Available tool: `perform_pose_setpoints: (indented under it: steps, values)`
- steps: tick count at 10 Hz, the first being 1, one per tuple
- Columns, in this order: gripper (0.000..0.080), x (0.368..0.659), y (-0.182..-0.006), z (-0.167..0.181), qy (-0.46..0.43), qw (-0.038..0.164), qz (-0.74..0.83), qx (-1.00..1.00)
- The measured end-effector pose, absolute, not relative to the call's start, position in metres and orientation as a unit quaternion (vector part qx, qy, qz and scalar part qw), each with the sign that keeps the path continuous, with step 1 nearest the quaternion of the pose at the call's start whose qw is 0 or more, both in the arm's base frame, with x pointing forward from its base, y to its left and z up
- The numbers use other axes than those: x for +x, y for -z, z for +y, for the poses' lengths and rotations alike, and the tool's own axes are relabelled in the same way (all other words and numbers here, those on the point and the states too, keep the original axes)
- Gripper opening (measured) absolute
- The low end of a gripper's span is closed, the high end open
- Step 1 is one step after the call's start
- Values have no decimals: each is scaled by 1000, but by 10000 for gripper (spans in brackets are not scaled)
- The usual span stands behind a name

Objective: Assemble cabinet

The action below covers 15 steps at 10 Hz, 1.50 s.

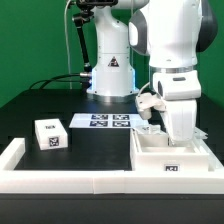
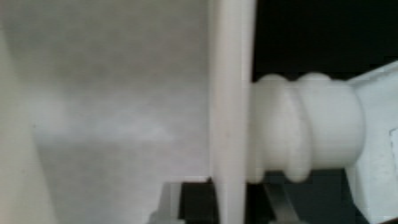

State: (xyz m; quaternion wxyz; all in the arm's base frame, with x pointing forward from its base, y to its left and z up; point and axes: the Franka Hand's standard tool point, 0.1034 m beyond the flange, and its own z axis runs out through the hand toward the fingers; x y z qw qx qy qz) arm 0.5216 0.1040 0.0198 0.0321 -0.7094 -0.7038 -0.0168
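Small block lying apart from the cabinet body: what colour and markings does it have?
The small block is white with black-and-white square tags, clearest in the exterior view.

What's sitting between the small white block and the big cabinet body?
Only bare black table, seen in the exterior view; the marker board lies farther back.

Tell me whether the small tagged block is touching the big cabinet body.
Apart. The exterior view shows a wide stretch of bare black table between the small block and the cabinet body.
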Motion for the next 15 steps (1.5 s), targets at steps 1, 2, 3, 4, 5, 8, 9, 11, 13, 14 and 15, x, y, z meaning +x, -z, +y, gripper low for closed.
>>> perform_pose_setpoints:
  steps: [1, 2, 3, 4, 5, 8, 9, 11, 13, 14, 15]
  values:
    - [38, 522, -20, 107, 18, 32, -704, -709]
    - [38, 521, -21, 110, 22, 30, -699, -714]
    - [38, 521, -20, 110, 23, 29, -696, -717]
    - [38, 520, -20, 109, 23, 30, -695, -718]
    - [38, 521, -20, 109, 23, 30, -695, -718]
    - [416, 521, -20, 108, 23, 30, -694, -719]
    - [599, 520, -20, 107, 23, 30, -693, -720]
    - [724, 511, -28, 103, 22, 27, -694, -719]
    - [783, 501, -48, 105, 25, 19, -698, -715]
    - [796, 494, -60, 108, 28, 14, -701, -713]
    - [797, 484, -69, 112, 30, 10, -704, -709]
